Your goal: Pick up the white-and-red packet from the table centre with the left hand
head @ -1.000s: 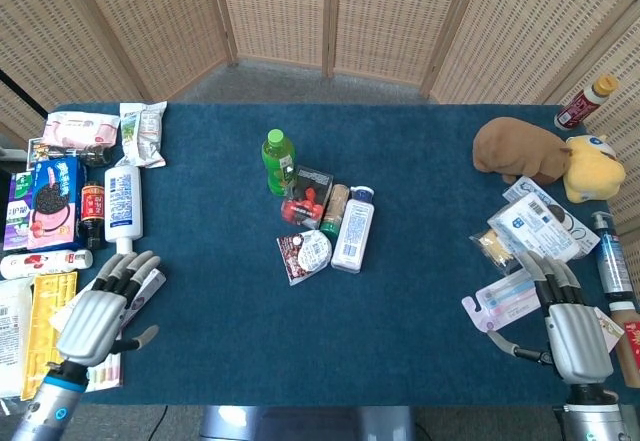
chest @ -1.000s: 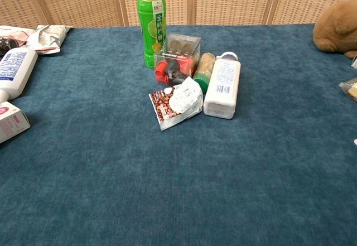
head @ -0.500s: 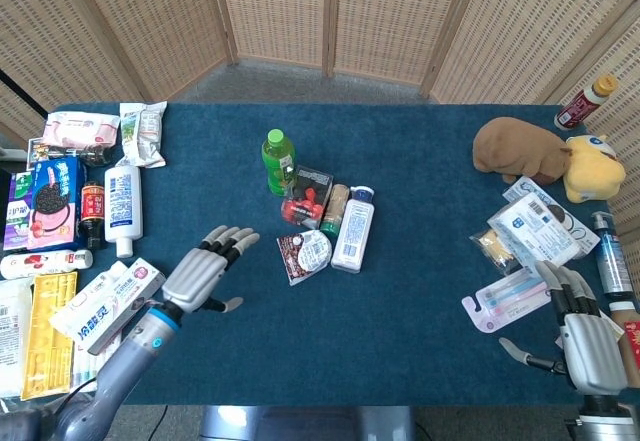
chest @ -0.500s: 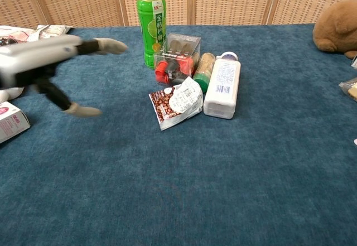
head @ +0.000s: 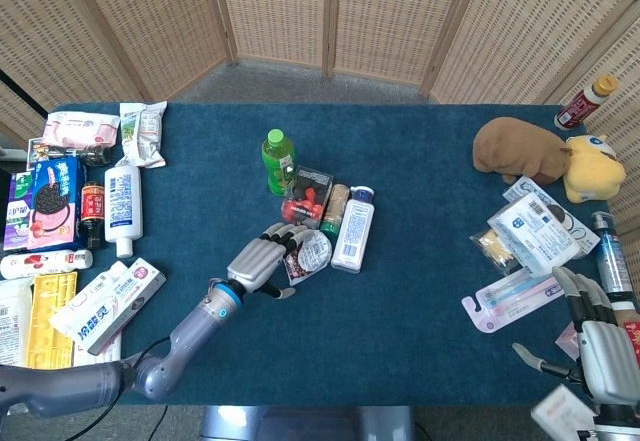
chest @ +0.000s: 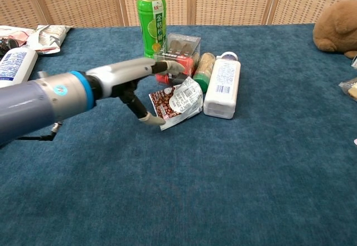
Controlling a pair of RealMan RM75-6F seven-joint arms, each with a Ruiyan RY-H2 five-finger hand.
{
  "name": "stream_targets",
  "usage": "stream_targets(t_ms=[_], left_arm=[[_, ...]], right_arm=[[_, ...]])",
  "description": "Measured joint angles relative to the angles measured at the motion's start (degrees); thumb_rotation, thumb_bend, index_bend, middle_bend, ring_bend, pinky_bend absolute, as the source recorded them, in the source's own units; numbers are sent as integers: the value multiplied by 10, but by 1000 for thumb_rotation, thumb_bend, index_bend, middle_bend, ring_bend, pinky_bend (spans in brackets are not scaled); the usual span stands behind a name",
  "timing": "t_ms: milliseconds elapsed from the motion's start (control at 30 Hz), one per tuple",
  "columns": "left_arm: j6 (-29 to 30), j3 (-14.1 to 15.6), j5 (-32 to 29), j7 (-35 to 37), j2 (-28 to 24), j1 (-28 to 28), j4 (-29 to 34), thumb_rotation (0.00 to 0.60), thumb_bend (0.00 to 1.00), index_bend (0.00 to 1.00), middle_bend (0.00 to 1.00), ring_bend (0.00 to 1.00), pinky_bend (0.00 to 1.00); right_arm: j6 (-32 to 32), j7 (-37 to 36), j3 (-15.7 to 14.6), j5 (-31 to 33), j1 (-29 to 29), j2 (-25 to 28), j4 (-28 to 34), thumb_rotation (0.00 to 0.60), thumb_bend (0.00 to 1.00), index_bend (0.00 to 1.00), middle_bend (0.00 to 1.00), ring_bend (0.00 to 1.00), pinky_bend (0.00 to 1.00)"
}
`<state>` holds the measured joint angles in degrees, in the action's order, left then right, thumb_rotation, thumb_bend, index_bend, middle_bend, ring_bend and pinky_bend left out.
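- The packet [chest: 177, 102] lies flat on the table [chest: 234, 179], in the central cluster, touching or nearly touching the white bottle [chest: 222, 85] on one side and just in front of the clear box [chest: 179, 56] with red caps.
- The green bottle [chest: 152, 20] stands upright behind this box, so from the packet it is further from the robot.
- The left hand [chest: 146, 74] is directly at the packet: its fingers [chest: 167, 66] reach over the packet's far edge, and the thumb [chest: 149, 117] sits low at the packet's near corner, at the side away from the white bottle.
- This hand holds nothing; fingers and thumb are apart, with the packet between them. I cannot tell if the thumb already touches the wrapper.
- In the head view the packet [head: 308, 252] is partly covered by the left hand [head: 262, 259], so the packet lies just beyond the palm, toward the white bottle [head: 353, 230].
- The packet's long axis runs obliquely, from the near corner at the thumb up toward the white bottle.
- The right hand [head: 606, 353] is well apart from the packet, at the table edge, empty with fingers spread; the left hand is clearly the nearer one.
- In my judgement, the coming move is only a closing pinch; the box is close behind the fingers, so they could push it.
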<state>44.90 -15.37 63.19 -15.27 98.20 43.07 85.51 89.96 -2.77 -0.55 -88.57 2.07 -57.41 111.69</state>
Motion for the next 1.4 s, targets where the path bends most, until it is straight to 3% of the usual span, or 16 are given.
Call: stream_targets(t_ms=[167, 267, 333, 400, 500, 567, 900, 1400], left_arm=[[-17, -3, -12, 17, 44, 31, -64, 600, 273, 25, 2, 4, 0], [-24, -3, -17, 28, 68, 45, -96, 600, 309, 104, 60, 102, 0], [-25, -3, -18, 34, 83, 52, -116, 600, 376, 200, 145, 238, 71], [-20, -3, -16, 40, 96, 55, -133, 600, 446, 341, 268, 421, 270], [-3, -2, -3, 58, 113, 57, -156, 600, 467, 475, 404, 564, 437], [10, -1, 10, 75, 115, 54, -159, 600, 467, 520, 450, 608, 492], [116, 22, 91, 157, 50, -6, -68, 600, 463, 544, 475, 624, 524], [379, 43, 290, 255, -97, -120, 149, 600, 438, 522, 463, 603, 486]], right_arm=[[-1, -10, -2, -3, 3, 10, 5, 486, 66, 0, 11, 0, 0], [0, -16, -2, -4, 4, 14, 8, 486, 66, 0, 11, 0, 0], [-1, -19, -2, -6, 5, 17, 11, 483, 65, 0, 12, 0, 0], [-1, -20, -3, -9, 6, 19, 13, 486, 64, 0, 12, 0, 0], [2, -21, -4, -14, 8, 21, 16, 485, 65, 0, 12, 0, 0], [5, -19, -5, -14, 11, 24, 18, 485, 65, 0, 12, 0, 0], [-8, -23, -4, -15, 6, 18, 17, 485, 65, 0, 15, 0, 0], [-25, -42, -6, -34, -6, -15, -11, 487, 65, 0, 15, 0, 0]])
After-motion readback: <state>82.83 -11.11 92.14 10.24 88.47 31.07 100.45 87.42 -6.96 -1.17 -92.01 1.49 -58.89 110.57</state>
